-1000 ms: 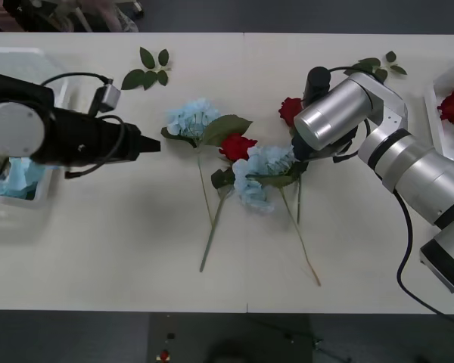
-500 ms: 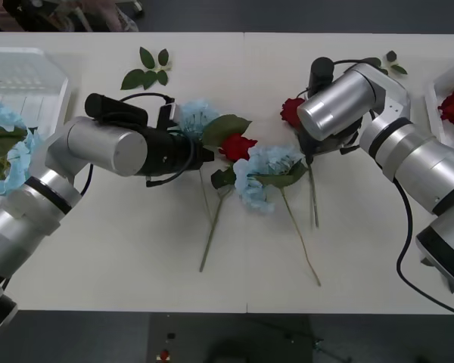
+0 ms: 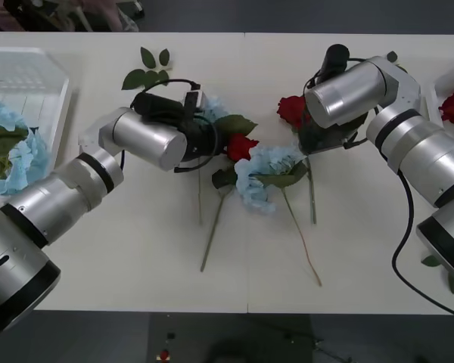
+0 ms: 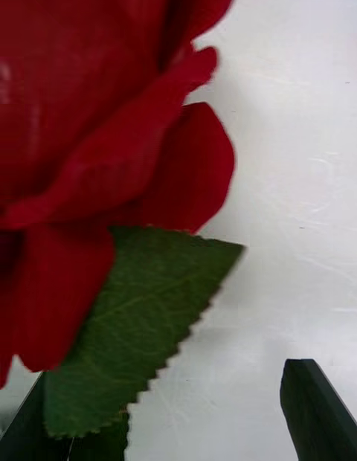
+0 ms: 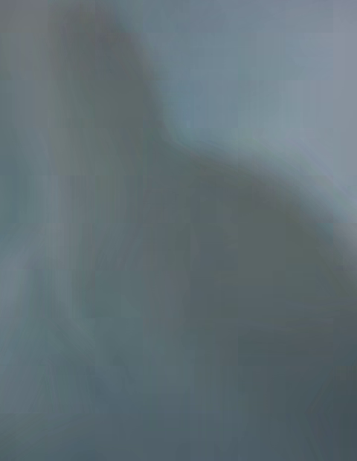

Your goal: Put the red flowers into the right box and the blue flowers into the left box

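red flowers (image 4: 97, 134): one rose lies by the left finger of the open right claw (image 4: 178, 424).

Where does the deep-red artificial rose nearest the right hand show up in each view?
Front view: the deep-red artificial rose lies on the white table, upper middle-right, just beside the right arm's silver wrist.
Right wrist view: the same rose looms large above the right hand, whose black fingers are open.
Left wrist view: too blurred to tell.
Shared landmark: the rose's dark green leaf and the white table.
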Controlling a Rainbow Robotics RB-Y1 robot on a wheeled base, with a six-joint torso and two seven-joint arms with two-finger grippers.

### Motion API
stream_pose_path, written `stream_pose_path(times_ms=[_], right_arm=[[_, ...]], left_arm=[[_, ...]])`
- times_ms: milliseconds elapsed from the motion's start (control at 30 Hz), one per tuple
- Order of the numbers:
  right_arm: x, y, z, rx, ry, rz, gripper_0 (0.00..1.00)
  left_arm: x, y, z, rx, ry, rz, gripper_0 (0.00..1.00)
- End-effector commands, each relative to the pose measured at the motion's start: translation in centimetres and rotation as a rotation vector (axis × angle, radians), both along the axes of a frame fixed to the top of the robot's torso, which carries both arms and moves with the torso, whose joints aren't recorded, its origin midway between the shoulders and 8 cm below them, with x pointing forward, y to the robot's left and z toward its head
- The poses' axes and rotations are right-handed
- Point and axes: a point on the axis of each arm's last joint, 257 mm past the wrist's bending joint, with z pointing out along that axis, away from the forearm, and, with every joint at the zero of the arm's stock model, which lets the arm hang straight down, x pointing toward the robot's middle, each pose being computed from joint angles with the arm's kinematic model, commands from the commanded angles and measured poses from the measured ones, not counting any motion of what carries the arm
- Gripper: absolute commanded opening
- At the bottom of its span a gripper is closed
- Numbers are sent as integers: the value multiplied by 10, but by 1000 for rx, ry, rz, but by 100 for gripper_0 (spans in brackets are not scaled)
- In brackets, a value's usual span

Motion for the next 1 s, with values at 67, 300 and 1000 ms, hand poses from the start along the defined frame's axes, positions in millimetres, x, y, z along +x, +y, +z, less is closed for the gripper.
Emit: stream_pose_path(times_ms=[67, 300, 1000], right_arm=[[16, 10, 27, -4, -49, 81, 77], [24, 17, 18, 15, -84, 88, 77], [39, 14, -12, -27, -157, 122, 0]], left_arm=[[-4, -8, -4, 18, -2, -20, 0], [8, 8, 10, 23, -32, 1, 0], [-98, 389, 215, 932, 93, 60, 0]])
